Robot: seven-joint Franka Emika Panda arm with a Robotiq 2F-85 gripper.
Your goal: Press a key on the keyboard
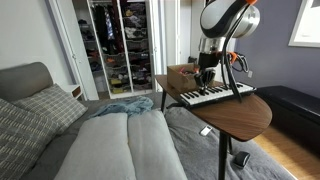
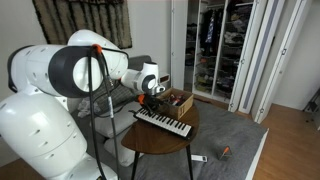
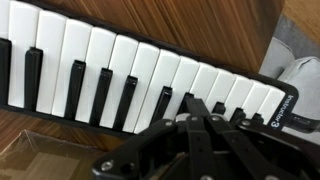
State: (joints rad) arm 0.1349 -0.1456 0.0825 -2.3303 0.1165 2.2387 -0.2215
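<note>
On the wooden table [image 1: 243,115], slim, long black-and-white keyboard [image 1: 217,95]

Two exterior views, both on the keyboard [image 1: 214,95] [image 2: 163,123]; wrist view close above.

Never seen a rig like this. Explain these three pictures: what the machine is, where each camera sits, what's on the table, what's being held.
The machine is a white robot arm with a two-fingered gripper at its end. Two pictures come from cameras standing in the room. The third looks down from the arm's wrist. On the round wooden table lie a small piano keyboard and a brown cardboard box. The gripper hangs close over the keys. In the wrist view its fingers look closed together and it holds nothing.
</note>
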